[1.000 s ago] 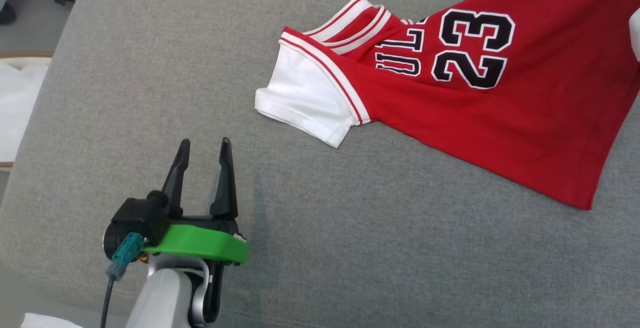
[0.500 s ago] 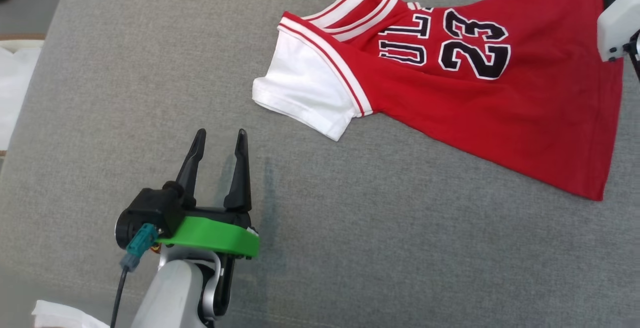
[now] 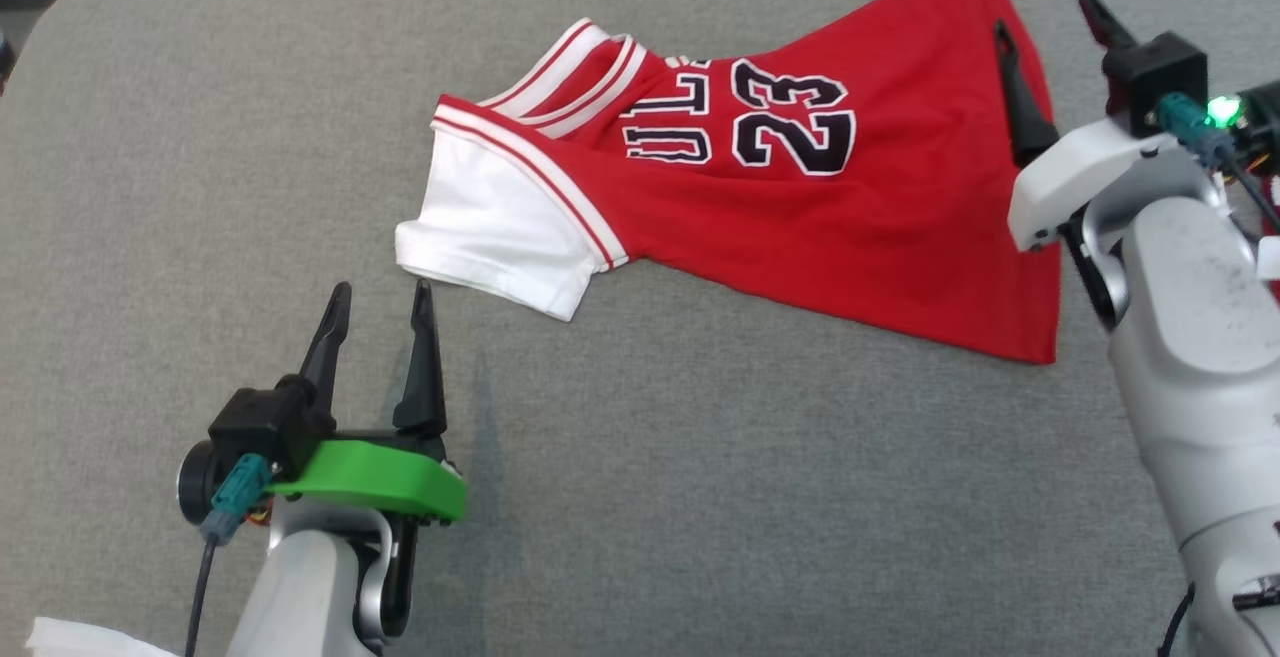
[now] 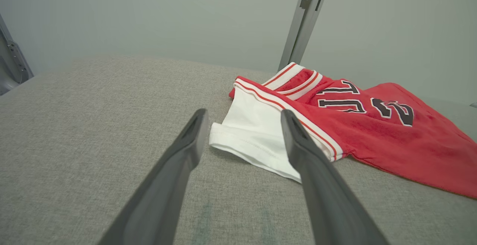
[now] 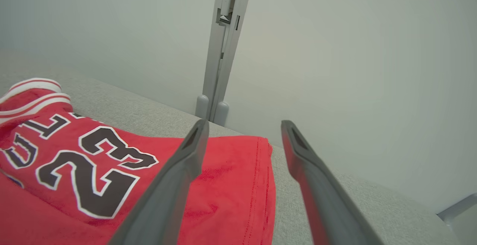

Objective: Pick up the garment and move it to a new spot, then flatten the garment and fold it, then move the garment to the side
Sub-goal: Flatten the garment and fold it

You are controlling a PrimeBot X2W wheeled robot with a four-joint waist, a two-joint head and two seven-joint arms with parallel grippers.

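The garment (image 3: pixel 800 207) is a red jersey with the number 23 and a white sleeve. It lies spread on the grey cushioned surface (image 3: pixel 700 497), its collar to the left and its hem to the right. My right gripper (image 3: pixel 1042 12) stands open over the hem's far corner, one finger above the red cloth and one past its edge, holding nothing. In the right wrist view the gripper (image 5: pixel 244 123) straddles the garment's (image 5: pixel 111 163) hem edge. My left gripper (image 3: pixel 381 287) is open just short of the white sleeve. The left wrist view frames the sleeve (image 4: pixel 257 133) between the gripper's (image 4: pixel 243 114) fingers.
A white cloth (image 3: pixel 70 637) pokes in at the bottom left corner. A grey upright post (image 4: pixel 303 21) stands against a pale wall behind the surface, also seen as the post (image 5: pixel 223 43) from the right wrist. The surface's far edge runs close behind the garment.
My right gripper has opened and let go of the garment's hem, and the lifted end now lies on the surface. The head camera has shifted. My left gripper stays open.
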